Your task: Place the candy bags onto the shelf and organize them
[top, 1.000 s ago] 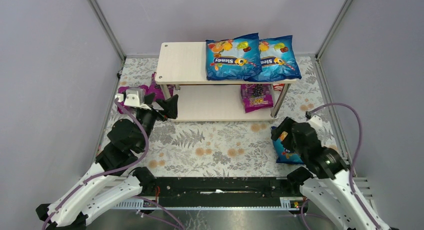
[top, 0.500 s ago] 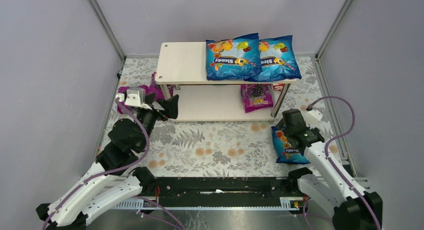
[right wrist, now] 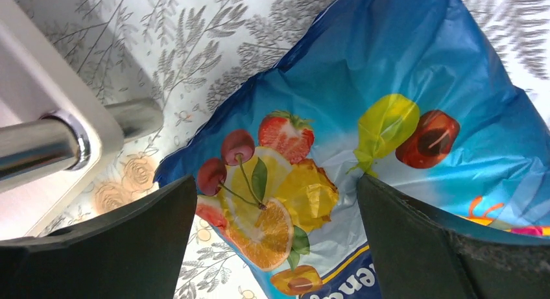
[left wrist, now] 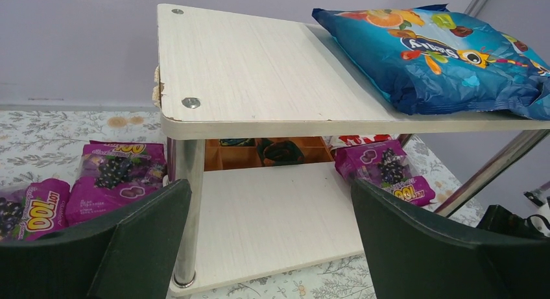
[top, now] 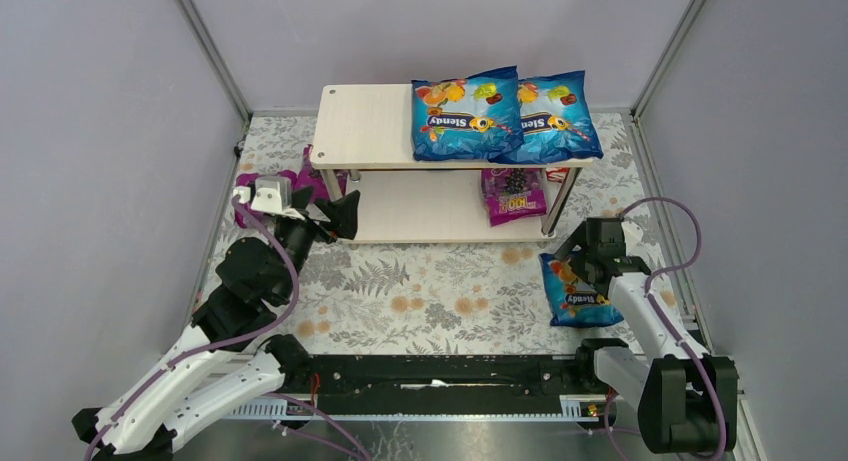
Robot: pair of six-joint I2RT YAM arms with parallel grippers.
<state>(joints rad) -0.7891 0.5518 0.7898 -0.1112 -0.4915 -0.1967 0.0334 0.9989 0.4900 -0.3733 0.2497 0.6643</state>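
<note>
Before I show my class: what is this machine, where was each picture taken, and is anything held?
Two robot arms with two-finger grippers. The wide picture looks down from above; the others come from wrist cameras. The left gripper, open and empty, faces the shelf; the right gripper hangs open over a blue bag on the cloth. Two blue bags lie on the top board, one magenta bag below, two more beside the shelf. Nothing is held.
</note>
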